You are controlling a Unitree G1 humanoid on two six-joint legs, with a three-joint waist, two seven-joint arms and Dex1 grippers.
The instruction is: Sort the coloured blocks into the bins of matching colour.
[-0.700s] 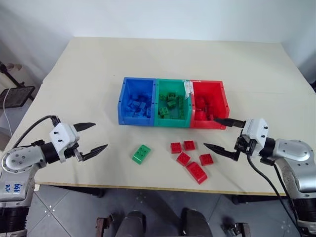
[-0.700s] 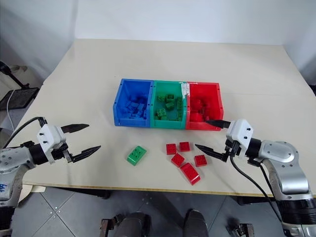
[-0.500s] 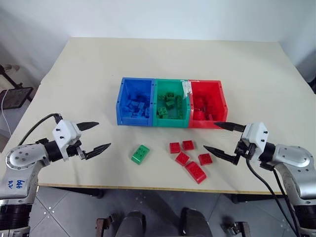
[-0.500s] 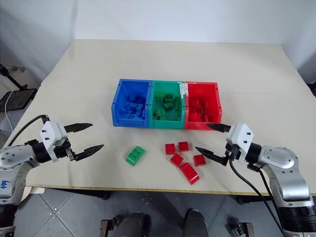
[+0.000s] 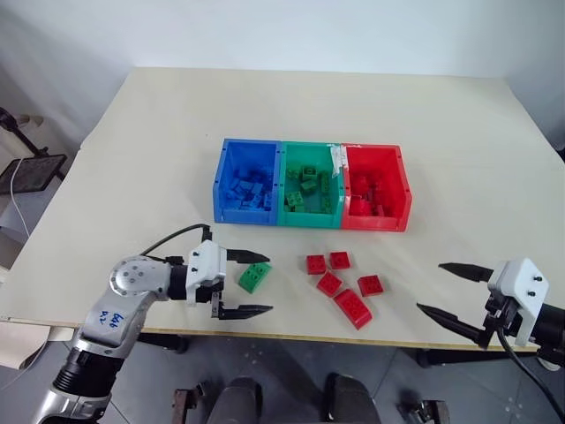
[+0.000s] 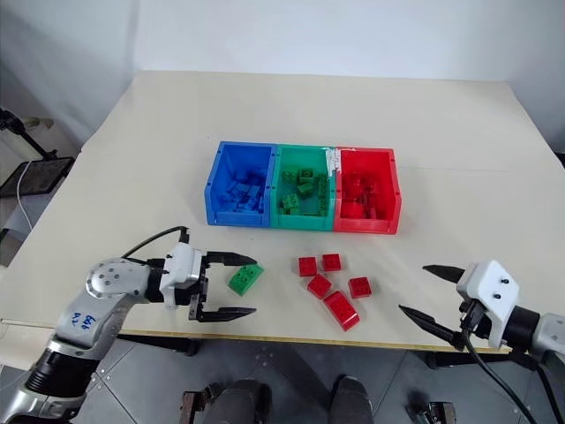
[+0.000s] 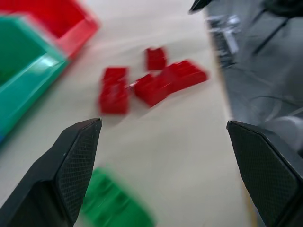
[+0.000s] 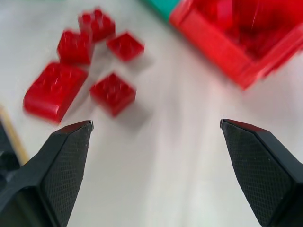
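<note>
Near the front edge of the surface [image 5: 132, 132], left of centre, lies the one green block [image 5: 254, 276], flat, studs up, clear of the other pieces. Judged as hard moulded plastic: light, stiff, smooth-sided and liable to skid if pushed from one side only. The best hold would be across its two long flat sides, fingers low and below the stud line.

The left tool [image 5: 244, 284] stands spread wide and empty, its far finger just beyond the green block and its near finger close to the front edge. In the head views the block sits close to that far finger, within or just at the mouth of the opening; contact cannot be confirmed.

Five red blocks [image 5: 341, 283] lie grouped to the right of it, between the front edge and the bins [image 5: 311, 184], which stand at mid-surface: blue, green, red, left to right, each already holding pieces.

The right tool [image 5: 453, 292] is also wide open and empty, near the front right edge, well apart from the red group.
</note>
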